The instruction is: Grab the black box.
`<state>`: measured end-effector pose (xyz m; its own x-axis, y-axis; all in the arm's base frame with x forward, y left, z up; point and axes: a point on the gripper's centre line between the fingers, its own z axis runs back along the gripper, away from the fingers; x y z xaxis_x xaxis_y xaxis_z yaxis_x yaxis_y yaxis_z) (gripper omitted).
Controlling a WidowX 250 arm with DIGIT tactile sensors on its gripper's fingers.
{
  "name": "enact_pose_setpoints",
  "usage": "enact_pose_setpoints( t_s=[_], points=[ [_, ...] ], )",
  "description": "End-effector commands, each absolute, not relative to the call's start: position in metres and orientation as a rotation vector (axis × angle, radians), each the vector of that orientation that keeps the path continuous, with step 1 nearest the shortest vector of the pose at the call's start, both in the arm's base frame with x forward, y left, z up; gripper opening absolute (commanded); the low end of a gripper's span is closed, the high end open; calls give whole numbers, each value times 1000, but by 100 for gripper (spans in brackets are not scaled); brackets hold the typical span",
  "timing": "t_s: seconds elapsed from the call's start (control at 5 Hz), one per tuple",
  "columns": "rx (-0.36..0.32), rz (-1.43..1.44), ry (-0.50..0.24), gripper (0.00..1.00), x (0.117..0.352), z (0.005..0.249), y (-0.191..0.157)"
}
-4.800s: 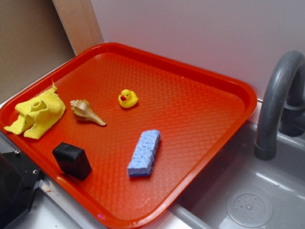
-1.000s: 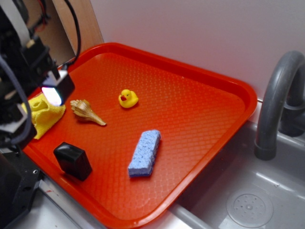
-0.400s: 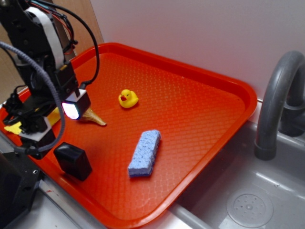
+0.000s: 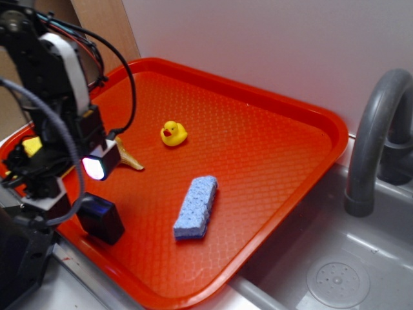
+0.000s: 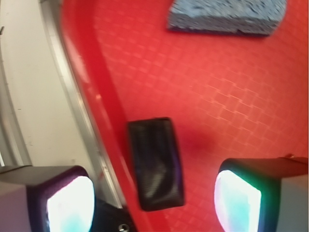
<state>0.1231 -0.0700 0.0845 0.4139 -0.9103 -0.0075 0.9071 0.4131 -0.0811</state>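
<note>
Black box [image 4: 100, 218] sits on the red tray [image 4: 271, 103], close against the tray's near-left rim, about midway along it, lying flat on the textured surface. In my wrist view the black box [image 5: 155, 163] shows as a dark rounded cuboid right beside the raised tray rim [image 5: 96, 121], with bare red surface on its other side.

Gripper [image 5: 154, 203] is wide open and holds nothing. I see its two lit fingertips [image 5: 237, 202] at the bottom of the wrist frame, one to either side of the box. The left-frame pad is over the pale counter outside the tray rim; the right-frame pad is over the tray. Neither pad touches the box that I can see. From the exterior view the gripper [image 4: 74, 187] hangs just above and slightly behind the box, the arm coming in from the upper left with its cables looped over it.

Other items on the tray, noted from the exterior view: blue sponge [image 4: 195, 208] lying well to the right of the box, rubber duck [image 4: 173, 134] farther back toward the middle, a seashell [image 4: 130, 161] partly hidden behind the arm, and a scrap of yellow cloth [image 4: 31, 146] mostly hidden behind the arm. Grey faucet [image 4: 377, 129] and sink [image 4: 335, 278] sit beyond the tray on the right.
</note>
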Motion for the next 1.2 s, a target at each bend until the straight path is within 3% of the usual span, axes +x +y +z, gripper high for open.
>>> enact_pose_setpoints(
  t_s=[0.0,0.2,0.6,0.8,1.0],
  points=[
    [-29,-1172,15,100,115,78,-71],
    [40,-1123,-22,100,123,69,-71],
    [-23,-1193,55,100,123,41,-77],
    [-29,-1214,92,0,119,28,-83],
    [-16,-1195,85,0,121,29,-81]
  ],
)
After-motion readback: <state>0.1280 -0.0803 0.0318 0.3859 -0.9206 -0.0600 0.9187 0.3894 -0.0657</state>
